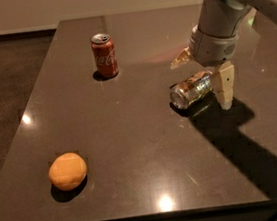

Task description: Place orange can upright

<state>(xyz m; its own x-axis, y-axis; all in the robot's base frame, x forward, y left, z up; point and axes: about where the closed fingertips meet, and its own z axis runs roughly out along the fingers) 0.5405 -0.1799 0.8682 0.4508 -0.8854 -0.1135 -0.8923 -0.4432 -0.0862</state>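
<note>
The orange can [190, 90] lies on its side on the dark table [133, 148], right of centre, with its silver top facing front-left. My gripper [203, 76] hangs from the grey arm at the upper right. It is open, with one finger [179, 59] behind the can and the other finger [224, 90] at the can's right end. The can's right end sits between the fingers, and they are not closed on it.
A red Coca-Cola can [104, 56] stands upright at the back left. A round orange lump [67, 171] sits at the front left. The arm casts a wide shadow [253, 143] over the right front of the table.
</note>
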